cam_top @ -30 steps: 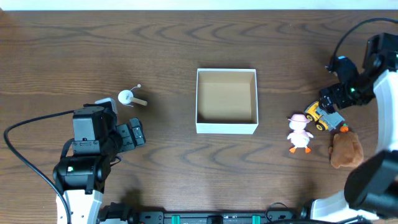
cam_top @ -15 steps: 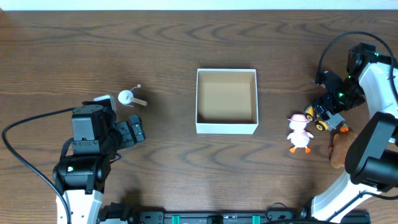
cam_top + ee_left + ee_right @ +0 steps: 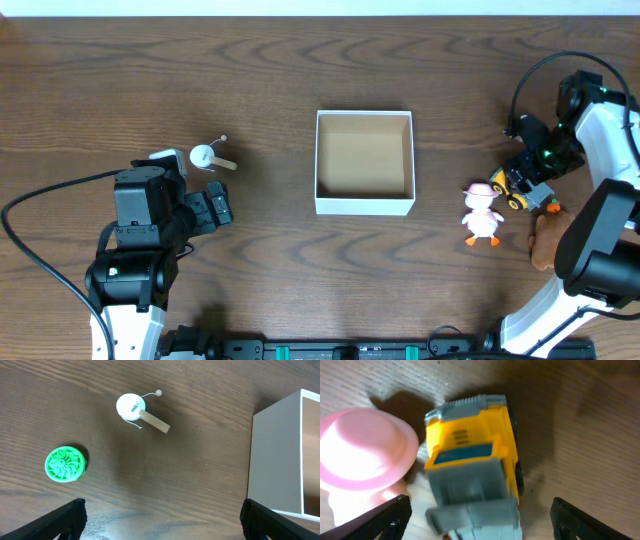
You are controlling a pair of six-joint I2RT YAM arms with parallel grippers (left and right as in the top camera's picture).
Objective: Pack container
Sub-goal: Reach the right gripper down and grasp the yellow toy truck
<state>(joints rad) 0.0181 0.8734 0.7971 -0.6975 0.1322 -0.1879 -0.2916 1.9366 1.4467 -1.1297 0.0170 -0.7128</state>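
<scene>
The container [image 3: 364,205] is a square white-walled box with a brown inside at the table's middle; its wall shows in the left wrist view [image 3: 274,455]. My right gripper [image 3: 528,170] is open, low over a yellow and grey toy truck [image 3: 516,186], its fingers [image 3: 480,520] on either side of the truck [image 3: 475,467]. A duck with a pink hat [image 3: 482,213] stands beside the truck, its hat [image 3: 362,450] close at the left. My left gripper [image 3: 212,210] is open and empty [image 3: 160,517], left of the box.
A white round toy with a wooden stick [image 3: 208,158] lies left of the box, also in the left wrist view [image 3: 136,410]. A green disc [image 3: 65,463] lies near it. A brown plush toy [image 3: 545,245] sits at the right, partly under my right arm.
My right arm swung in over the truck and came down closer to it. My left arm has hardly moved. The toys have not moved.
</scene>
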